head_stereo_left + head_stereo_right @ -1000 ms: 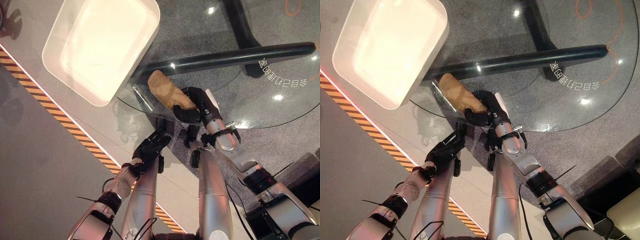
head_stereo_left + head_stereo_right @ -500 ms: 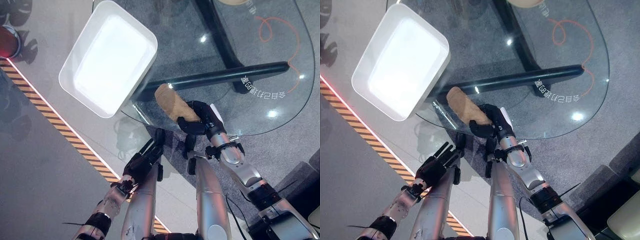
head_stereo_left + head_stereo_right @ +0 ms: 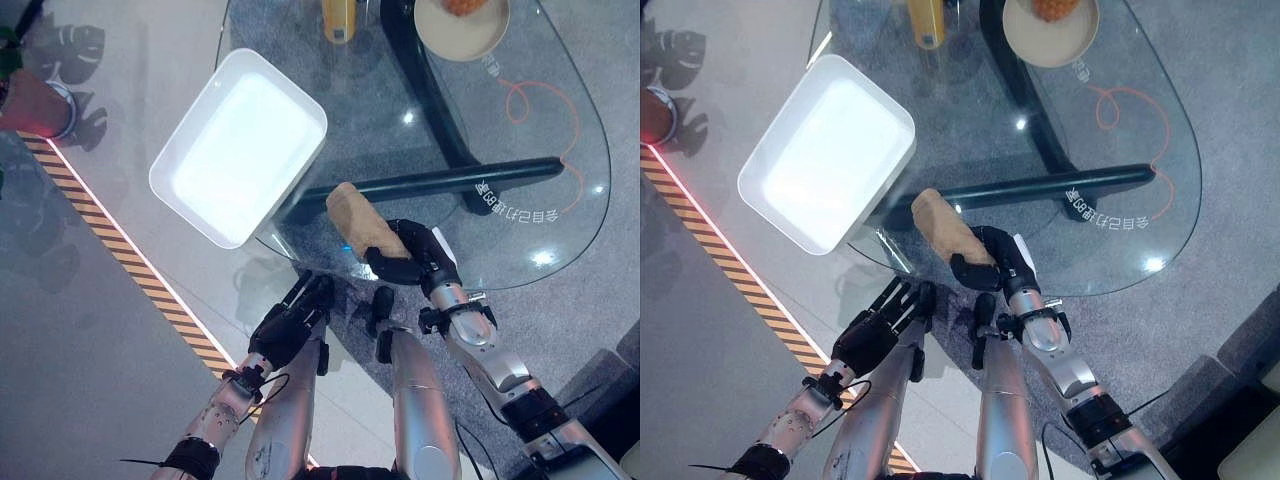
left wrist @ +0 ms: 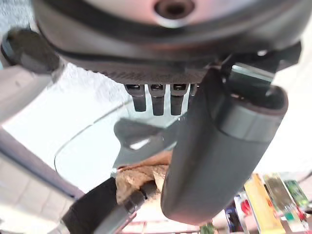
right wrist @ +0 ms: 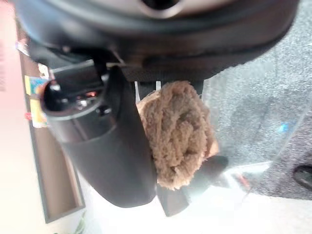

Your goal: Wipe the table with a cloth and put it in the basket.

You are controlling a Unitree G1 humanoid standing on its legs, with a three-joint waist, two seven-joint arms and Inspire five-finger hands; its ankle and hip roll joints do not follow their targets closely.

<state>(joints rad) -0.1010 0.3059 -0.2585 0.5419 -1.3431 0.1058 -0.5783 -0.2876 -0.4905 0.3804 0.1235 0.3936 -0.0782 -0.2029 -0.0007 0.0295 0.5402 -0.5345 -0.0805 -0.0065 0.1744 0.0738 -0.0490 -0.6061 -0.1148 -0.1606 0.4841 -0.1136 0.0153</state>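
A rolled tan cloth [image 3: 362, 226] is held above the round glass table [image 3: 520, 160] near its front edge. My right hand [image 3: 408, 262] is shut on the cloth's near end; the right wrist view shows the cloth [image 5: 180, 132] between thumb and fingers. A white rectangular basket [image 3: 240, 145] sits at the table's left edge, up and to the left of the cloth. My left hand [image 3: 290, 322] hangs open outside the table's rim, over the floor, with nothing in it.
At the far side of the table stand a yellow bottle [image 3: 340, 18] and a bowl [image 3: 462, 24] with orange food. An orange printed line loops on the glass. A striped floor line [image 3: 150, 265] runs at the left.
The camera has moved, so more of the far table shows. My right hand stays shut on the cloth near the front edge. The left hand stays open outside the rim.
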